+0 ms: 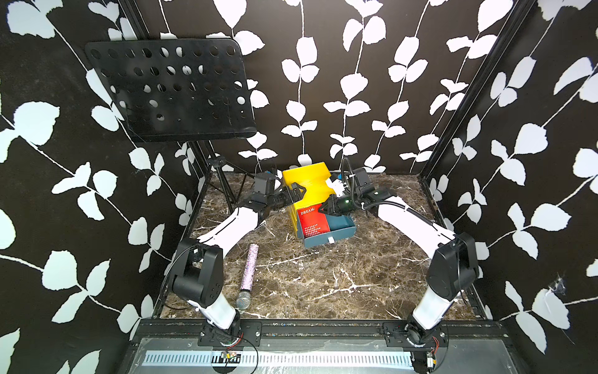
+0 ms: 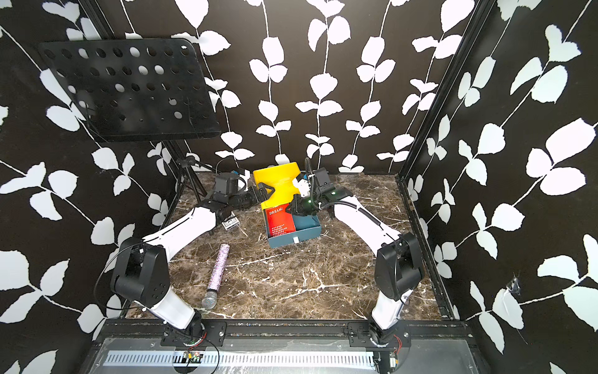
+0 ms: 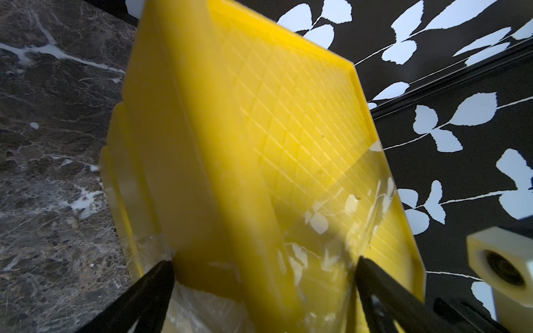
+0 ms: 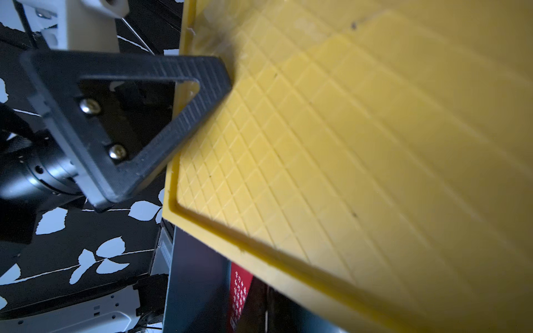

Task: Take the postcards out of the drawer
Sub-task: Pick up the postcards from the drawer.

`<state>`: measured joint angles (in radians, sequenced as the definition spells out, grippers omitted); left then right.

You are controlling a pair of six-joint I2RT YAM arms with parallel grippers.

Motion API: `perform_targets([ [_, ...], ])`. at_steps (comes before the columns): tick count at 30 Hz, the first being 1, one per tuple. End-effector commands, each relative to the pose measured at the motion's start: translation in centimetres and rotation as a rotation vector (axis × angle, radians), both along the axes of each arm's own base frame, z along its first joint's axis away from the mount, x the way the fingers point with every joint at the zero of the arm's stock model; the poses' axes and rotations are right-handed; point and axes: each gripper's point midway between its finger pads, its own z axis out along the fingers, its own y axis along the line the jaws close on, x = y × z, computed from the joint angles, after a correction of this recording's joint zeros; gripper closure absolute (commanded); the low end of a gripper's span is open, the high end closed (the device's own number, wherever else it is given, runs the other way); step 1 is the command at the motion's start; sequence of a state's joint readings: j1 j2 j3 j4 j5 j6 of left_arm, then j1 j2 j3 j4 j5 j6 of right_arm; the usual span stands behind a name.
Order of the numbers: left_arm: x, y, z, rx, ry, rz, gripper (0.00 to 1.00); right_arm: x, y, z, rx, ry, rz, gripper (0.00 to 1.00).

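A yellow drawer housing [image 1: 310, 176] [image 2: 278, 176] stands at the back of the marble table. Its teal drawer [image 1: 336, 234] [image 2: 301, 234] is pulled out toward me. A red postcard [image 1: 312, 221] [image 2: 280, 221] printed "DREAM:" lies in the drawer's left half; any postcards under it are hidden. My right gripper [image 1: 323, 209] [image 2: 293, 209] reaches into the drawer, shut at the card's far right corner. The right wrist view shows a strip of the card's printed red face past the housing's edge. My left gripper [image 1: 299, 192] [image 3: 264, 265] stands wide open astride the housing's left top edge [image 3: 259, 129].
A glittery microphone [image 1: 247, 275] lies on the table at the front left. A black perforated music stand [image 1: 171, 87] rises at the back left, with its tripod legs behind the left arm. A small flat box [image 2: 230, 222] lies beside the left forearm.
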<state>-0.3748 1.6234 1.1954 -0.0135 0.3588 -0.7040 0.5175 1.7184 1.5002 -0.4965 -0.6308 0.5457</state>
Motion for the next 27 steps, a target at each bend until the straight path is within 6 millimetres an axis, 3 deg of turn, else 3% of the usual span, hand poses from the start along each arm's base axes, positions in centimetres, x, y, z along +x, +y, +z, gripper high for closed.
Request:
perform_targets([
  [1,0.2,-0.1,1.1,0.021,-0.040,-0.010,0.01,-0.3,-1.3,2.7,0.033,-0.032,-0.028,1.00],
  [15,0.5,0.2,-0.3,0.057,-0.022,-0.001,0.01,-0.3,-2.8,2.0,0.034,0.001,-0.096,1.00],
  [16,0.5,0.3,-0.3,0.061,-0.023,0.000,0.01,-0.7,-3.1,3.5,0.051,-0.031,-0.105,1.00],
  [19,0.5,0.4,-0.2,0.071,-0.029,0.001,0.01,-0.8,-3.6,4.2,0.053,-0.053,-0.132,1.00],
  [27,0.7,0.5,-1.0,0.087,-0.015,0.010,0.01,-1.3,-3.3,4.0,0.103,-0.032,-0.133,1.00],
])
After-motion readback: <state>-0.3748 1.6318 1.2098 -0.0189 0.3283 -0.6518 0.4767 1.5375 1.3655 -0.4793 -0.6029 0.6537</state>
